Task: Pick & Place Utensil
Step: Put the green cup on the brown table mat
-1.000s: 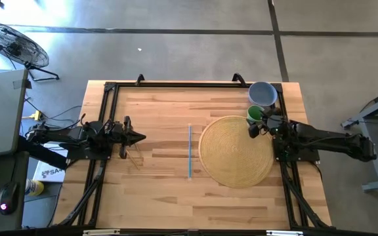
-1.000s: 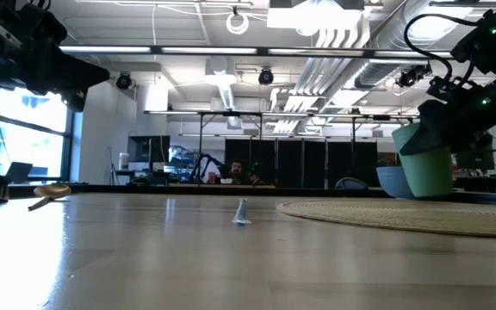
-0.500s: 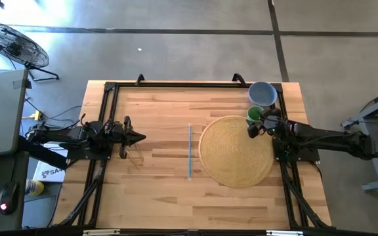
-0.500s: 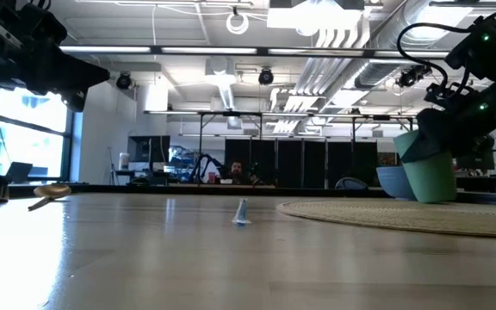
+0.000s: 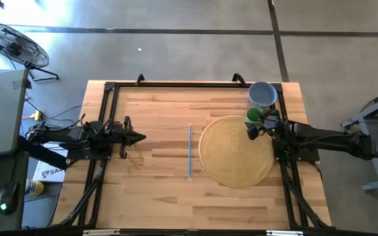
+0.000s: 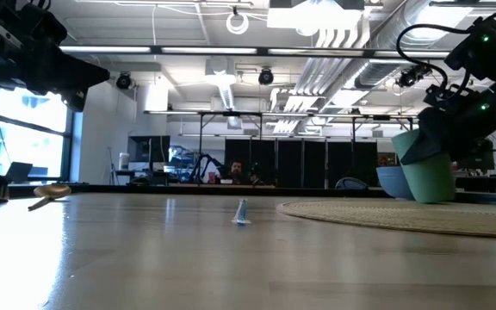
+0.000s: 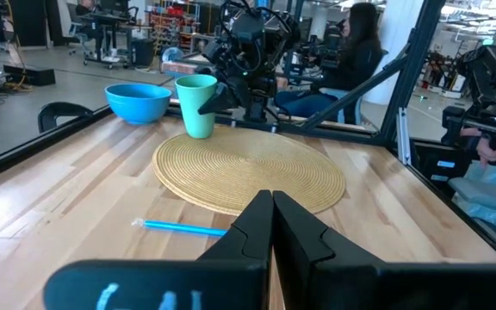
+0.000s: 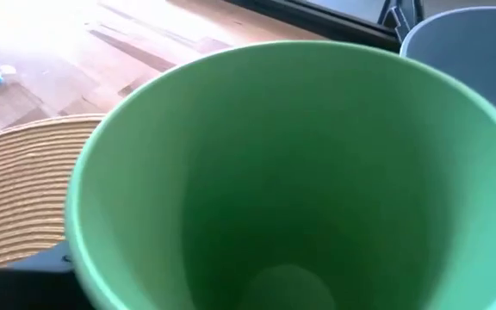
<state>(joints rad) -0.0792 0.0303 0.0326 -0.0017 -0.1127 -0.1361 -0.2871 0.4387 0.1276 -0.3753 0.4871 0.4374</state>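
Still, the blue utensil (image 5: 189, 151) lies untouched on the bare surface (image 5: 156, 190) beside the woven mat (image 5: 235, 151), so the pick remains. My right tool (image 5: 254, 122) stands open around the green cup (image 5: 254, 115) at the mat's edge; my left tool (image 7: 271, 226) waits clenched, empty.

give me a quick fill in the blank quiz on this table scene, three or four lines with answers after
1. The right pincer is open at the rim of the ____ cup.
2. The cup stands at the edge of the round woven ____.
3. Beside the cup sits a ____ bowl.
4. The thin blue straw lies on the bare wood between the mat and the ____ pincer, which is shut.

Missing words: green; mat; blue; left
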